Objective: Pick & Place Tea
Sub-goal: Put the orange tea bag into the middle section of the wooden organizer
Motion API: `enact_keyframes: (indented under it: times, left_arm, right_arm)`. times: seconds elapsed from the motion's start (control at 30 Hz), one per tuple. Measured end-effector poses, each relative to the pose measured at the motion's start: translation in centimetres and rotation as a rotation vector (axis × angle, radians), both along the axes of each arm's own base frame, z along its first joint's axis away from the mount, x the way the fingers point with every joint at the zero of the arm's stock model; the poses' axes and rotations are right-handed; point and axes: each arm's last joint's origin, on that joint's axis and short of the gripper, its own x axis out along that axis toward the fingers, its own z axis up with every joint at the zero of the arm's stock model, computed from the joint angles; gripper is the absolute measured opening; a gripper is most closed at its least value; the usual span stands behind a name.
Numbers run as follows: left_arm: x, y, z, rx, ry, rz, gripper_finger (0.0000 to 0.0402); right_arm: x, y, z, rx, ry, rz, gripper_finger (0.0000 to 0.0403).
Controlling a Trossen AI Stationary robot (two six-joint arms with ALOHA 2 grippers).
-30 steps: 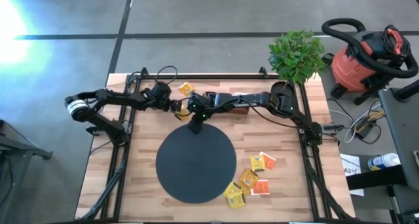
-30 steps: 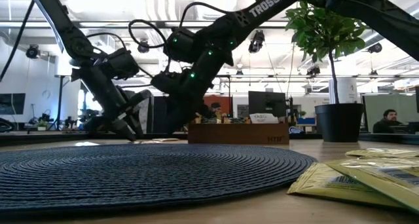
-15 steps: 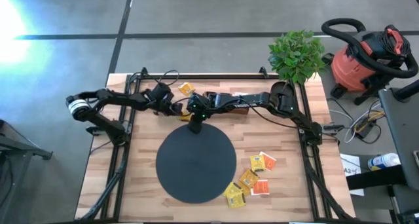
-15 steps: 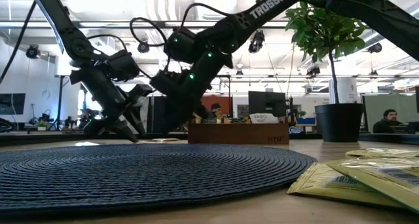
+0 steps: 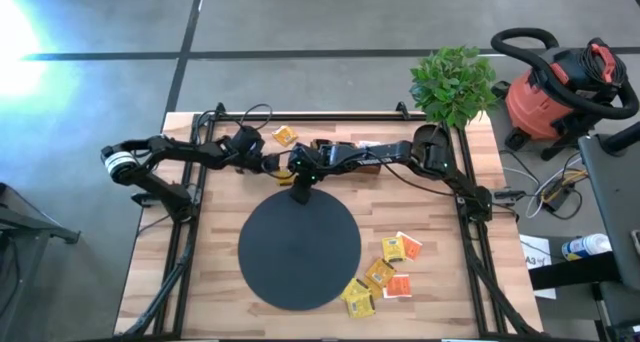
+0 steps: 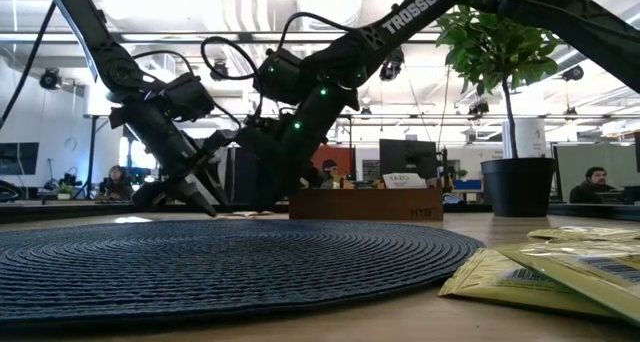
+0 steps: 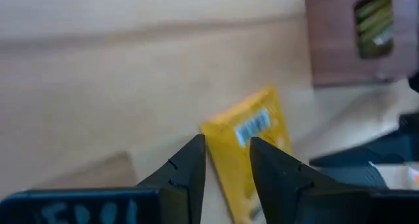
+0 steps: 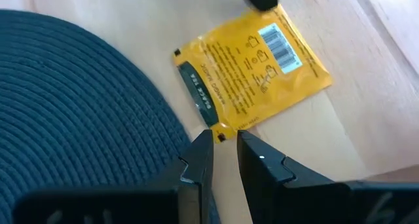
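While both grippers flank one yellow sachet [image 8: 252,60]; five sachets [image 5: 385,270] near disc [image 5: 300,250]

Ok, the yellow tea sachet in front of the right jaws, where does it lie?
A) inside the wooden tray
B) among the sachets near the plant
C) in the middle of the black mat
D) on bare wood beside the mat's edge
D: in the right wrist view the yellow sachet lies flat on bare wood, just off the edge of the black mat.

Black mat [image 5: 299,250]: lay mid-bench.
Wooden tray [image 6: 364,204]: stood near the bench's far edge.
Potted plant [image 5: 453,85]: stood at the far right corner.
Red vacuum [image 5: 558,90]: stood on the floor off the bench's right edge.
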Motion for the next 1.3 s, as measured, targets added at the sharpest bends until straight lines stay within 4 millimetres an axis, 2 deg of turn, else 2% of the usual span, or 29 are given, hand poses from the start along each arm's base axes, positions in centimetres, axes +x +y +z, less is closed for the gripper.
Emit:
enact_keyframes:
  times: [0.3, 0.53, 0.83, 0.97, 1.07, 1.23, 1.3]
  left_arm:
    - [0.6, -0.3, -0.4, 0.016, 0.009, -0.018, 0.0115]
    - [1.9, -0.5, -0.8, -0.004, -0.071, -0.055, 0.0115]
    - [2.8, -0.4, 0.2, -0.032, -0.221, -0.111, 0.0115]
    - [2.8, -0.3, 0.3, -0.013, -0.231, -0.094, 0.0115]
    - [2.8, -0.2, 0.3, 0.013, -0.217, -0.077, 0.0115]
    - [2.8, -0.1, 0.3, 0.124, -0.172, -0.107, 0.0115]
    - [2.7, -0.1, 0.1, 0.163, -0.140, -0.125, 0.0115]
  right_arm:
    - [-0.2, -0.1, -0.4, -0.005, 0.012, 0.001, 0.0068]
    - [-0.2, -0.1, -0.4, -0.027, 0.013, 0.035, 0.0068]
    - [-0.2, -0.1, -0.4, -0.027, 0.013, 0.036, 0.0068]
    - [-0.2, -0.1, -0.4, -0.032, 0.013, 0.044, 0.0068]
    - [-0.4, -0.1, 0.3, -0.050, 0.011, 0.044, 0.0068]
    - [-0.8, 0.4, 4.2, -0.126, -0.035, 0.079, 0.0068]
    - [-1.1, 0.7, 4.4, -0.114, -0.008, 0.081, 0.0068]
